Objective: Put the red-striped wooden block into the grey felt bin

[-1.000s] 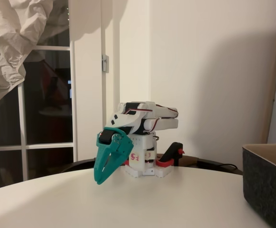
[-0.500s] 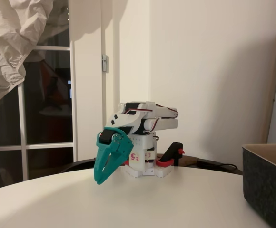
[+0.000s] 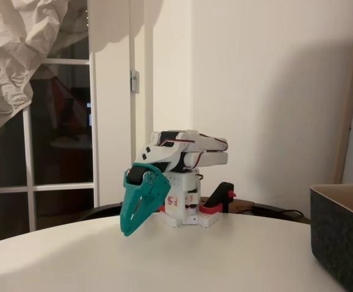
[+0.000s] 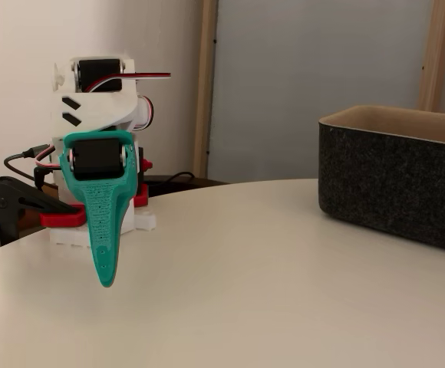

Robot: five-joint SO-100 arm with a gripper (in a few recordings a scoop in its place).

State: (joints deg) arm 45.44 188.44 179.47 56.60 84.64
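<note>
No red-striped block on the worktop (image 3: 225, 255) that I can spot; can't tell if it's inside the grey felt bin (image 4: 395, 184) or somewhere off-frame. Bin sits well apart from the arm, cut off at the right edge in both fixed views, its floor hidden behind the walls. Tool (image 3: 129, 226) looks clenched and empty, pointing mostly forward, tilted slightly down, well above the worktop. Risk imo: reaching blind w/o locating the block, tip scraping the worktop.

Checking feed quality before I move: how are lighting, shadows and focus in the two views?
In a fixed view, dim warm light; a broad shadow crosses the table and the bin is dark. In another fixed view, light is more even, the gripper sharp, the bin slightly soft. No glare in either.
</note>
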